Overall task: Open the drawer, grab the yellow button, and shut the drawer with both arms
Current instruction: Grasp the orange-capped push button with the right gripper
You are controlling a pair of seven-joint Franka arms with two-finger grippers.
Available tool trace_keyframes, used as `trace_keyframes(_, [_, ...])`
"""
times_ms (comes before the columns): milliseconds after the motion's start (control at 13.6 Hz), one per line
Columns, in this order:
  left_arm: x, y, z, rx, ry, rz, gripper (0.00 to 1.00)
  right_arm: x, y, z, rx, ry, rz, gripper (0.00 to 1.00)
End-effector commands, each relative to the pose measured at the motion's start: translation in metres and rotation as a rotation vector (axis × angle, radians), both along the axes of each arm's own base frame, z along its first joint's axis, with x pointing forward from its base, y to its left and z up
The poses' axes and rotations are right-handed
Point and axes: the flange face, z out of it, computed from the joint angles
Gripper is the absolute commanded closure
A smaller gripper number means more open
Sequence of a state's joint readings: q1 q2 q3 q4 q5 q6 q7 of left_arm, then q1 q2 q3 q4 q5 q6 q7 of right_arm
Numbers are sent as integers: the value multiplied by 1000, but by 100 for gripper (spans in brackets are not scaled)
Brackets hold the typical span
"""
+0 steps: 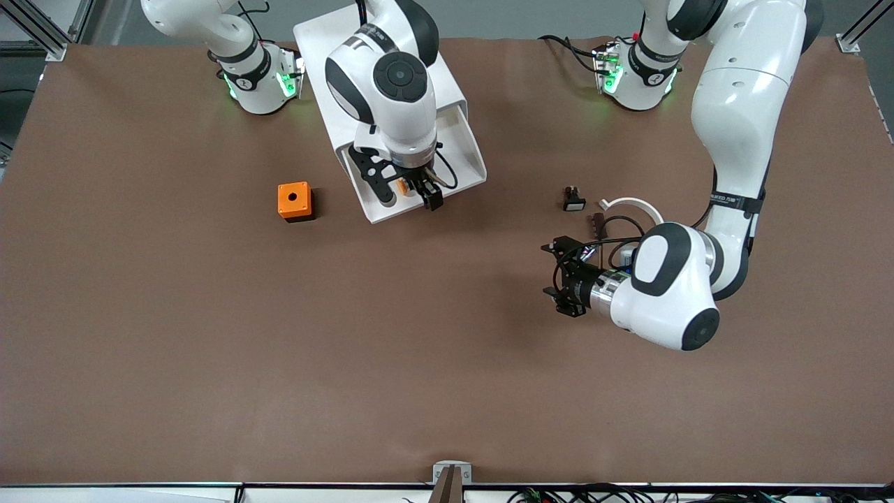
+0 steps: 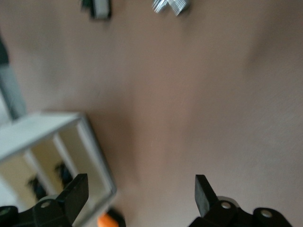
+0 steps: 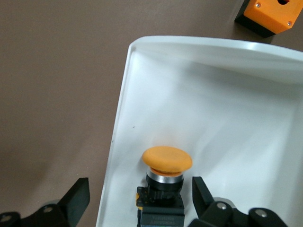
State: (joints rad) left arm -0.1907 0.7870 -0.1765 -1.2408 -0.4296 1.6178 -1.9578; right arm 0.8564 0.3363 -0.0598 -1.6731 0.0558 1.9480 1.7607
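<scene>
The drawer (image 1: 469,152) stands pulled out of the white cabinet (image 1: 314,35) near the robots' bases. The button (image 1: 402,186) lies in it close to a side wall, orange cap (image 3: 166,161) on a black body. My right gripper (image 1: 411,198) is lowered over the drawer and open (image 3: 139,187). Its fingers stand on either side of the button with a gap on each side, and one finger (image 3: 78,196) is outside the drawer wall (image 3: 116,142). My left gripper (image 1: 550,271) hangs open over bare table toward the left arm's end, holding nothing (image 2: 141,182).
An orange box (image 1: 293,201) with a round hole sits on the table beside the drawer, toward the right arm's end. A small black piece with a white face (image 1: 573,199) and a small dark part (image 1: 598,220) lie near the left arm. The brown table (image 1: 279,363) stretches toward the camera.
</scene>
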Motion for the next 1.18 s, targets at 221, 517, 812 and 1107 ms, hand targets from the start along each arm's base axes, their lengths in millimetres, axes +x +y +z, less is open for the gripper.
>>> trace_keyframes(221, [-9,-12,23,-43,-112,-206,1,-11,2,-1,-36,31,6,9])
trace_keyframes(517, [-9,-14,23,-59,-127,-234,1,-14,4,3,-41,35,18,12])
trace_keyframes(812, [-11,-20,24,-63,-131,-247,1,-15,4,6,-40,37,21,26])
trace_keyframes(1107, [-12,-28,25,-64,-147,-253,1,-13,4,10,-27,34,14,97])
